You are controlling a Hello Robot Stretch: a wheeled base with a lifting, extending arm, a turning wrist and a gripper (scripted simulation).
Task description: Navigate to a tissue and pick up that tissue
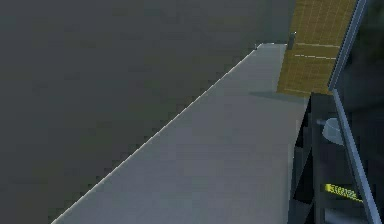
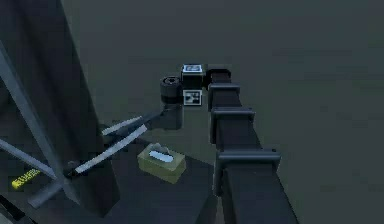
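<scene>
Jaws: cannot tell if holding anything; tissue box (image 2: pixel 163 161) olive-tan, low, pale tissue on top

You have bare floor (image 1: pixel 190 150) ahead, dark wall (image 1: pixel 90 80) along its left — dark shelving (image 1: pixel 312 170) crowding the right, wooden door (image 1: pixel 320 45) beyond.

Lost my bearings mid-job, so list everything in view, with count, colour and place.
tissue box: 1, olive-tan, on a dark surface left of the arm
door: 1, yellow-brown, forward view's top right
shelf: 1, dark, forward view's right edge
pale thing: 1, whitish, on the shelf
yellow thing: 1, low on the shelf
floor: grey
wall: dark, forward view's left
arm: 1, dark, from the arm side view's bottom edge
markers: 2, white, at the arm's end
hand: 1, dark, left of the markers; cannot tell whether it holds anything
</scene>
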